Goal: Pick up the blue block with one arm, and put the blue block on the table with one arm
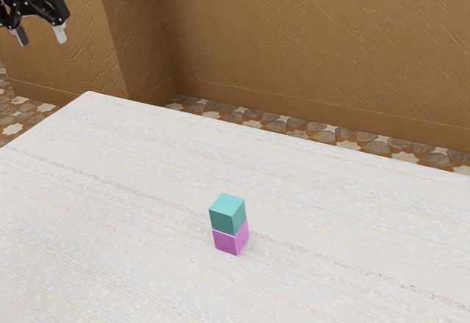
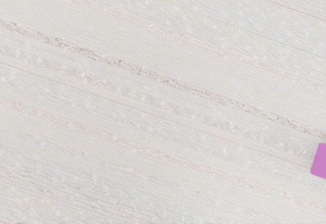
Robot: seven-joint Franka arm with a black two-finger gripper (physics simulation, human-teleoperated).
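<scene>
From where I stand, the blue block, a smooth blue-green cube [image 1: 227, 219], sits on top of a pinkish-purple cube [image 1: 228, 241], the two making a neat upright stack with their sides nearly flush. The purple one rests on the desk, a broad white surface with faint, rough streaks [image 1: 132, 147]. The stack stands well in from the desk's far edge and well apart from the corner that shows toward the exterior view's left.

The tool, a black two-finger gripper with pale tips [image 1: 42, 35], hangs up at the exterior view's upper left, well apart from the stack. Its two fingers stand apart, with nothing between them. Behind it I see a brown, rough-plastered wall [image 1: 308, 37], and past the desk's far edge a floor of patterned stone [image 1: 356, 143].

In the wrist view, part of the purple cube shows beside bare desk, where a brownish streak [image 2: 168, 81] runs along the white.
</scene>
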